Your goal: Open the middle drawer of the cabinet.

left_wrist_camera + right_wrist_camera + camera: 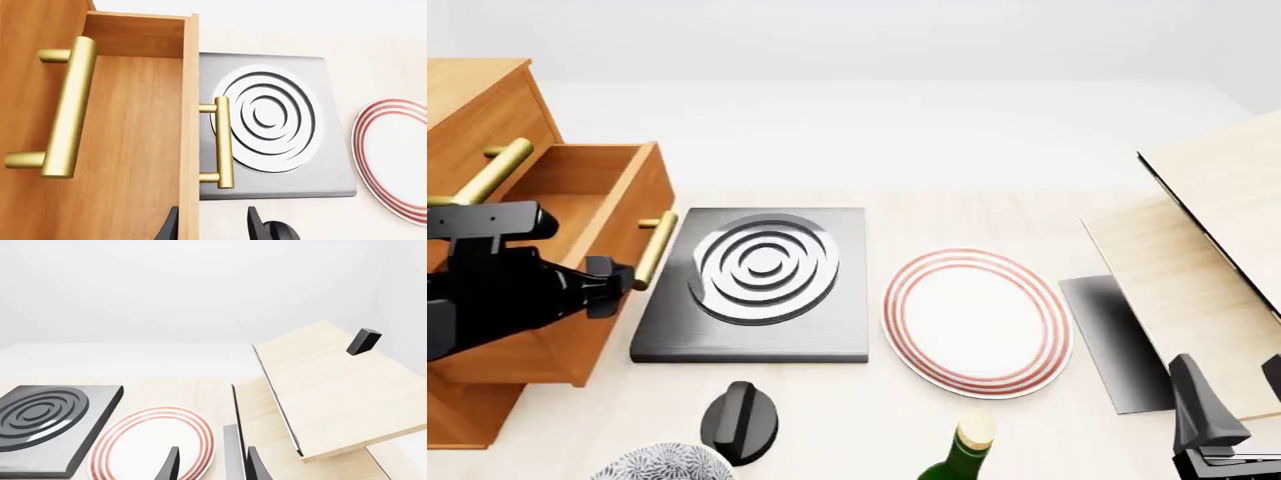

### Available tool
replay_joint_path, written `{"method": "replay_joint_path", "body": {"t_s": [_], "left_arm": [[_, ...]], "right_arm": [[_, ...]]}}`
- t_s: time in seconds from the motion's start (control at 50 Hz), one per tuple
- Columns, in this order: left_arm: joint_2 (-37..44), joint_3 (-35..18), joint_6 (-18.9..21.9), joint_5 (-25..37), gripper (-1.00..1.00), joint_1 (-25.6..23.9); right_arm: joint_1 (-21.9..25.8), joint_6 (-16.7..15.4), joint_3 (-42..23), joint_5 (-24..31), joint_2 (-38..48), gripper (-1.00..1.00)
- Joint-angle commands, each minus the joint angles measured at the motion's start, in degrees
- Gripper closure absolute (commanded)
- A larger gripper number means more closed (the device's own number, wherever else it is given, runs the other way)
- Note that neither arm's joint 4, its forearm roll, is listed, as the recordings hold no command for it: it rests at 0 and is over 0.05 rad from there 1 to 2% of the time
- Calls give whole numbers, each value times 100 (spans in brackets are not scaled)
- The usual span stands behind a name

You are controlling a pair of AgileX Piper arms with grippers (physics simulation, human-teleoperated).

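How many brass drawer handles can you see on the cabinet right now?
2. One handle is on the top drawer, by the cabinet top. The other is on the pulled-out middle drawer, beside the stove plate. A third may be hidden below.

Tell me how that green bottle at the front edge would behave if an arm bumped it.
The green bottle stands upright and looks narrow at the neck, so a sideways knock would probably tip it. On its side it would likely roll. It looks like smooth glass, so perhaps slippery and breakable.

One cabinet [474, 100], one pulled-out middle drawer [607, 200], one hob [754, 285], one plate [977, 320], one bottle [961, 455], two boards [1228, 190].
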Motion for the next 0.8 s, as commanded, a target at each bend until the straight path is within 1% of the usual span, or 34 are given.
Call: {"method": "replay_joint_path", "body": {"t_s": [0.02, 0.46, 0.8], "left_arm": [[-201, 25, -38, 112, -100, -153], [-243, -99, -86, 228, -100, -409], [-102, -157, -88, 167, -100, -601]], "right_arm": [[9, 7, 10, -12, 3, -100], [10, 5, 10, -13, 3, -100], [9, 7, 10, -12, 3, -100]]}}
